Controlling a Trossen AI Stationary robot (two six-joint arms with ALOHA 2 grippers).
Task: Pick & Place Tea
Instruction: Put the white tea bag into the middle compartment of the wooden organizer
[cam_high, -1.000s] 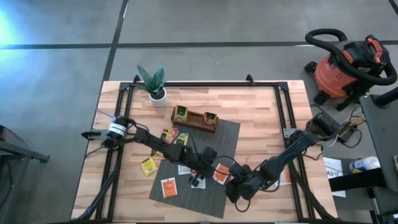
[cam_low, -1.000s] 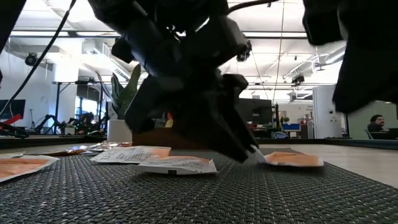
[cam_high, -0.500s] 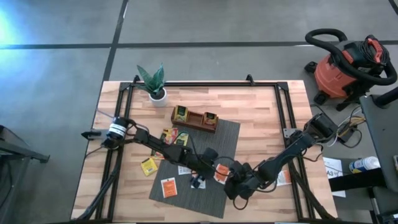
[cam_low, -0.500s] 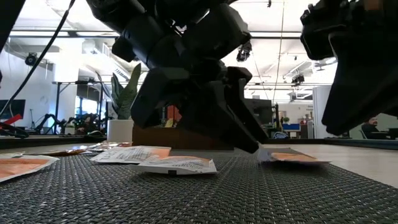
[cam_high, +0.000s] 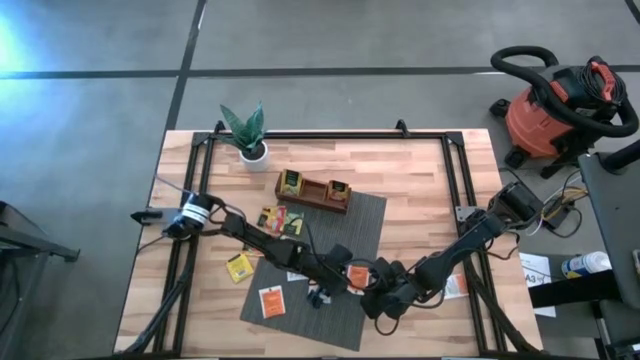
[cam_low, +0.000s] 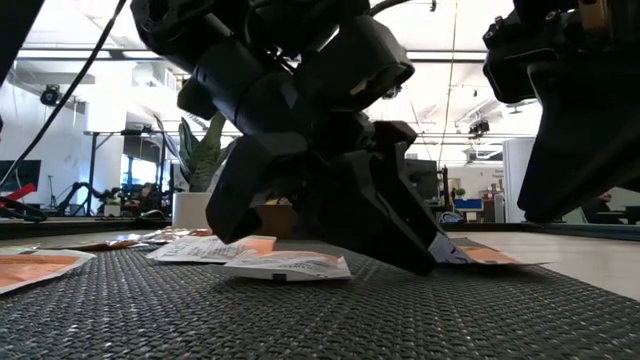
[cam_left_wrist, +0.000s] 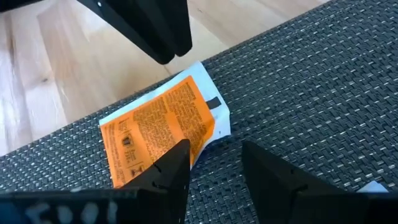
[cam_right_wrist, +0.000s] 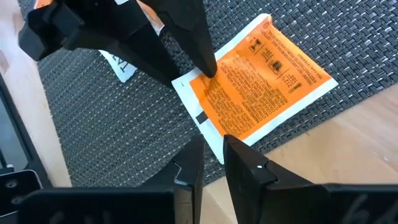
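An orange-and-white tea sachet lies near the right edge of the grey mat. My left gripper is open and comes slanting down onto the sachet's edge. One fingertip is on the sachet and the other stands on the mat beside it. My right gripper hovers just past the sachet's other side. Its fingers are a narrow gap apart, with nothing between them, and it stays clear of the table in the low view. My left gripper sets one fingertip on the sachet's orange face near its white-bordered edge. It comes slanting down from the table's left. The sachet rests on the mat, and its corner by the finger stands slightly raised.
More sachets lie on the mat and on the wood to its left. A long wooden tray stands at the mat's far edge and a potted plant at the far left.
My left gripper has moved down and toward the table's right edge onto the orange sachet, still open. The sachet's corner by the fingertip has tipped up a little, while its far part stays on the mat.
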